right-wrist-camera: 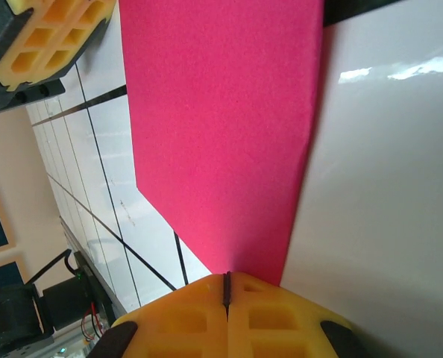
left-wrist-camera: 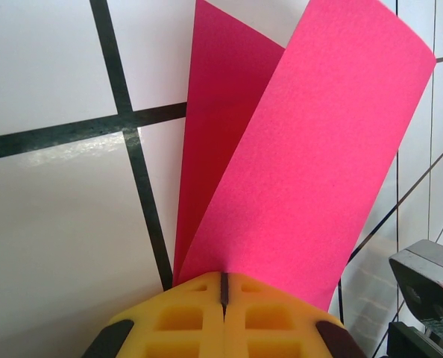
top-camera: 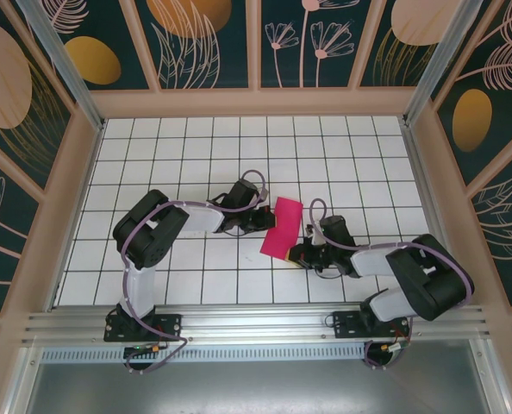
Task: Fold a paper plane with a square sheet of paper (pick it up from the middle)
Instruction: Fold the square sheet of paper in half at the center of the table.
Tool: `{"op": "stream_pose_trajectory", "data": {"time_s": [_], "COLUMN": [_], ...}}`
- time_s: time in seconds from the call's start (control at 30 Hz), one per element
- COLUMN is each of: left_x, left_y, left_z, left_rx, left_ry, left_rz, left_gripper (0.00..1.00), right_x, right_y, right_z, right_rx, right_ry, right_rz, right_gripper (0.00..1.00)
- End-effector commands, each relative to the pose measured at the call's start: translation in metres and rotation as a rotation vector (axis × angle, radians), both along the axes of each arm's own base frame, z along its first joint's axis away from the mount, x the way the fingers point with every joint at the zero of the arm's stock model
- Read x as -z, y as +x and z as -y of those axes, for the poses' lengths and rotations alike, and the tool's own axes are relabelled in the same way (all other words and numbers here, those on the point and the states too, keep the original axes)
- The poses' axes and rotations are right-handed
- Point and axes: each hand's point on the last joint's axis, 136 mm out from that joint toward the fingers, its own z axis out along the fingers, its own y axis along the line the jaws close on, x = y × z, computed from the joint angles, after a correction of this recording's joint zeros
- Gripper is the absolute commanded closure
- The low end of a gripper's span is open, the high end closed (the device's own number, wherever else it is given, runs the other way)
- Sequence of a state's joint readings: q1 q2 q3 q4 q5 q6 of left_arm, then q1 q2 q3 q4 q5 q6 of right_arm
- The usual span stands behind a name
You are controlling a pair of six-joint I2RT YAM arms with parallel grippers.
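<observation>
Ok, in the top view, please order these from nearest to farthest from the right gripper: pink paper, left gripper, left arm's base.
1. pink paper, clamped in the right gripper itself.
2. left gripper, at the paper's left edge.
3. left arm's base, far off at the near left.

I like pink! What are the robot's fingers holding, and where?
Folded pink paper: left fingers pinch its left edge, right fingers its near end.

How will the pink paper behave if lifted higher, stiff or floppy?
Likely floppy: the paper bows in a loose curve from the left hand. Probably light: edge pinches hold it. Layers gape apart, so it may spring open.
</observation>
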State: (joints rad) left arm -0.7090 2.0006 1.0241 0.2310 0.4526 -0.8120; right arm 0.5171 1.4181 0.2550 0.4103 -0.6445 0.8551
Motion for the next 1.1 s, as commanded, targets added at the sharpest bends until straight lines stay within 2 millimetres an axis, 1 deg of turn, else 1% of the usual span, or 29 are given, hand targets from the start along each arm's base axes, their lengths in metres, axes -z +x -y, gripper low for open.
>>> {"op": "stream_pose_trajectory", "data": {"time_s": [0.0, 0.13, 0.2, 0.4, 0.53, 0.57, 0.63, 0.77, 0.87, 0.93, 1.07], "left_x": [0.039, 0.037, 0.037, 0.038, 0.038, 0.038, 0.037, 0.039, 0.040, 0.041, 0.043], "left_y": [-0.015, -0.013, -0.013, -0.014, -0.013, -0.013, -0.013, -0.015, -0.016, -0.016, -0.017], "left_z": [-0.022, -0.021, -0.022, -0.022, -0.021, -0.021, -0.021, -0.023, -0.024, -0.023, -0.024], "left_rx": [-0.011, -0.011, -0.014, -0.010, -0.012, -0.010, -0.008, -0.006, -0.008, -0.005, -0.002], "left_ry": [0.134, 0.132, 0.134, 0.135, 0.134, 0.133, 0.132, 0.141, 0.140, 0.142, 0.146], "left_rz": [-0.060, -0.057, -0.056, -0.058, -0.059, -0.059, -0.057, -0.059, -0.062, -0.062, -0.064], "left_gripper": [1.00, 1.00, 1.00, 1.00, 1.00, 1.00, 1.00, 1.00, 1.00, 1.00, 1.00], "right_x": [0.011, -0.017, -0.021, -0.006, 0.003, 0.002, -0.005, -0.031, -0.045, -0.044, -0.029], "right_y": [-0.004, 0.009, 0.011, 0.001, 0.003, 0.006, 0.015, 0.050, 0.071, 0.079, 0.084], "right_z": [0.007, 0.003, 0.002, -0.001, 0.005, 0.007, 0.011, 0.024, 0.025, 0.024, 0.023], "right_rx": [0.014, 0.025, 0.028, 0.001, 0.004, 0.009, 0.021, 0.110, 0.131, 0.136, 0.142], "right_ry": [-0.077, -0.050, -0.044, -0.031, -0.083, -0.099, -0.118, -0.088, -0.059, -0.061, -0.046], "right_rz": [-0.026, 0.057, 0.066, 0.011, 0.005, 0.004, 0.031, 0.111, 0.144, 0.154, 0.112], "right_gripper": [1.00, 1.00, 1.00, 1.00, 1.00, 1.00, 1.00, 1.00, 1.00, 1.00, 1.00]}}
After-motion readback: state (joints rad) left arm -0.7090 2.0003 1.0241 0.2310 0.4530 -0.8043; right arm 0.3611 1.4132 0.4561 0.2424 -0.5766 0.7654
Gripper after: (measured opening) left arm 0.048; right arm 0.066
